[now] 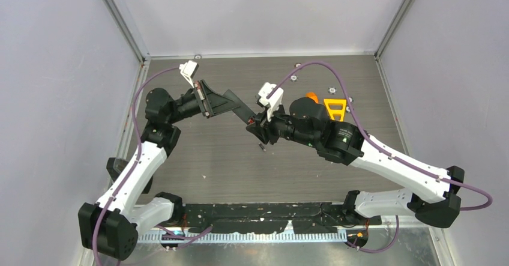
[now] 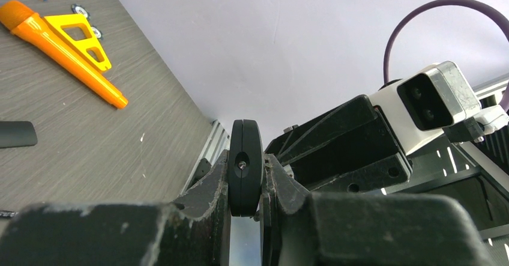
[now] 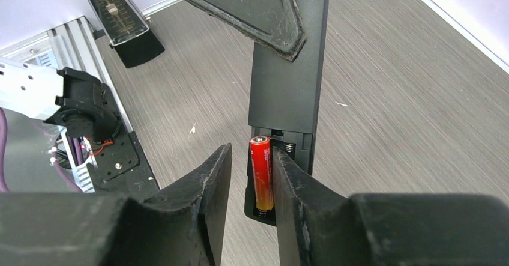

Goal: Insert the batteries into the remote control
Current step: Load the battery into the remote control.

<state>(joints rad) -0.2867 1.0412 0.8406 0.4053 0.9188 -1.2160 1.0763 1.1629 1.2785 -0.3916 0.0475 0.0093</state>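
The right fingers [image 3: 204, 197] are spread, with a red-orange battery [image 3: 262, 173] between them. The battery lies in the open compartment at the near end of the black remote control [image 3: 288, 74]. The left fingers [image 2: 201, 203] pinch the remote's far end over the grey counter [image 3: 390, 98]. An orange toy microphone lies farther off.
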